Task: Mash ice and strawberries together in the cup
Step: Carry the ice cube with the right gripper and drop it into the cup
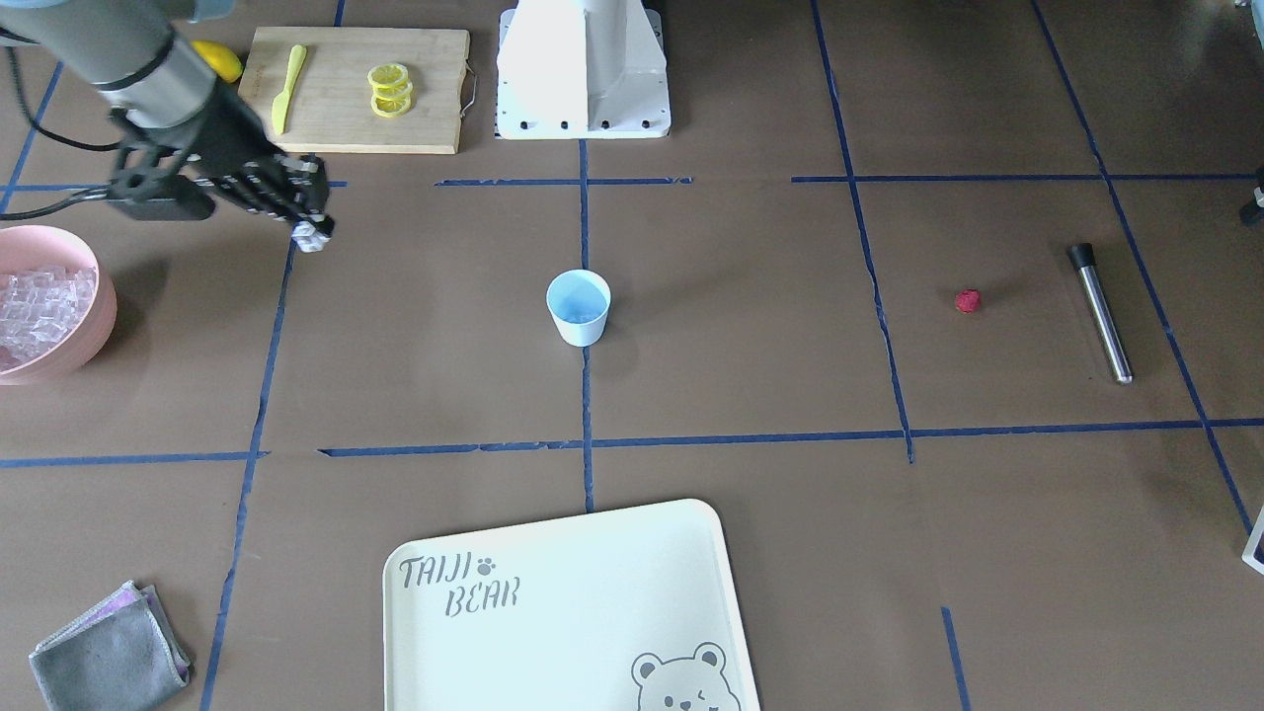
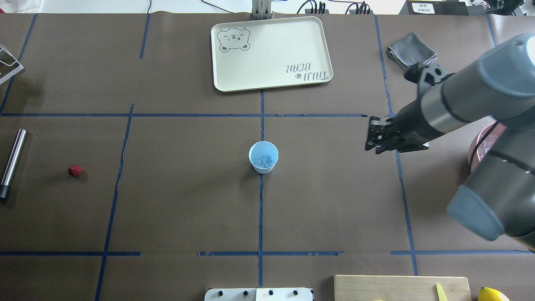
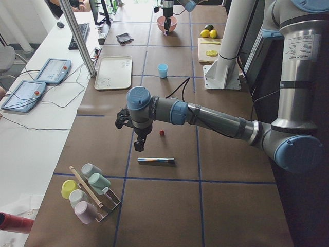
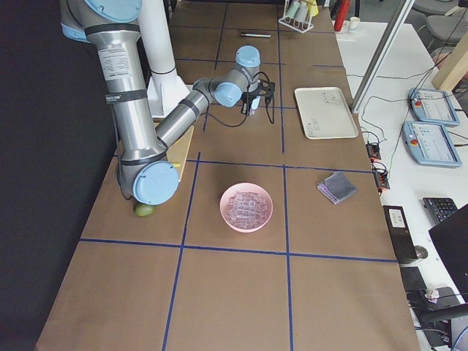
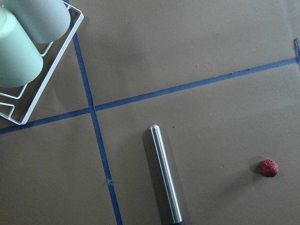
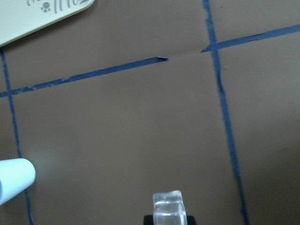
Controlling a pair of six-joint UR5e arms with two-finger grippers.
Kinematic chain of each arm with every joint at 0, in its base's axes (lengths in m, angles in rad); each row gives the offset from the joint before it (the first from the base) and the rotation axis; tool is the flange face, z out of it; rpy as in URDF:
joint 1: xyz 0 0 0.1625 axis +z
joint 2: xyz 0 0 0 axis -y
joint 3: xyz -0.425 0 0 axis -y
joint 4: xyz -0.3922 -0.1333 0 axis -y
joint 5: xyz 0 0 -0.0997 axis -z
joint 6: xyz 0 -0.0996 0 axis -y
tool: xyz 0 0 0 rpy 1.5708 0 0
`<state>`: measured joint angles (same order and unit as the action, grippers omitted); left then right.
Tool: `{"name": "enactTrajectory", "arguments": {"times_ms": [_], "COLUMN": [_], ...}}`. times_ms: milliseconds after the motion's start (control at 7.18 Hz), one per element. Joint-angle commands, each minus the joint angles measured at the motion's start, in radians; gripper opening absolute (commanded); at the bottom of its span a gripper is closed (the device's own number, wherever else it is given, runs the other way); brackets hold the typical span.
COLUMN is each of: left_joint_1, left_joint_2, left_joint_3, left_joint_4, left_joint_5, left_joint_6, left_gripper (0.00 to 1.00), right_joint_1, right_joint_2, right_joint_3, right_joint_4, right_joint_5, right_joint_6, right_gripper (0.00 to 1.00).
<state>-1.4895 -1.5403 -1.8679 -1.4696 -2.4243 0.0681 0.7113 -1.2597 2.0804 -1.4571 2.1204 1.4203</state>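
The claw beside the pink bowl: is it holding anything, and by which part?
Yes. The right gripper pinches one clear ice cube, held by its near end. The rest of the cube pokes out past the jaws.

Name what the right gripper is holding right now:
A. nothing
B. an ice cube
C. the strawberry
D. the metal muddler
B: a clear ice cube sits pinched at the tip of the right gripper, while the strawberry and the metal muddler lie loose far across the table.
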Motion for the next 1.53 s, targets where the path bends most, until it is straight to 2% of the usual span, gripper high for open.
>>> {"name": "enactTrajectory", "arguments": {"times_ms": [0,279,697,836,975,1115,1393], "left_joint_1": [0.000,0.000,0.002,0.005,0.006,0.006,0.006], "left_joint_2": [0.022,0.025,0.025,0.023,0.023,0.023,0.023], "left_joint_3": [-0.013,-0.005,0.007,0.007,0.007,0.007,0.009], "left_joint_4": [0.000,0.000,0.000,0.002,0.000,0.000,0.002], "left_joint_5": [-0.012,-0.012,-0.012,-0.012,-0.012,-0.012,-0.010], "left_joint_6": [-0.002,-0.002,-0.002,-0.002,-0.002,-0.002,-0.005], "left_gripper": [1.00,1.00,1.00,1.00,1.00,1.00,1.00], "right_joint_1": [-0.200,-0.213,-0.240,-0.248,-0.248,-0.248,-0.247], "right_joint_2": [0.223,0.380,0.391,0.390,0.398,0.407,0.404], "right_joint_3": [-0.106,-0.278,-0.350,-0.359,-0.362,-0.364,-0.365], "right_joint_4": [-0.008,-0.017,-0.009,-0.009,-0.011,-0.017,-0.017], "right_joint_5": [-0.199,-0.247,-0.304,-0.325,-0.326,-0.326,-0.326], "right_joint_6": [0.230,0.249,0.244,0.243,0.247,0.252,0.250], "right_gripper": [0.00,0.00,0.01,0.07,0.84,0.99,0.99]}}
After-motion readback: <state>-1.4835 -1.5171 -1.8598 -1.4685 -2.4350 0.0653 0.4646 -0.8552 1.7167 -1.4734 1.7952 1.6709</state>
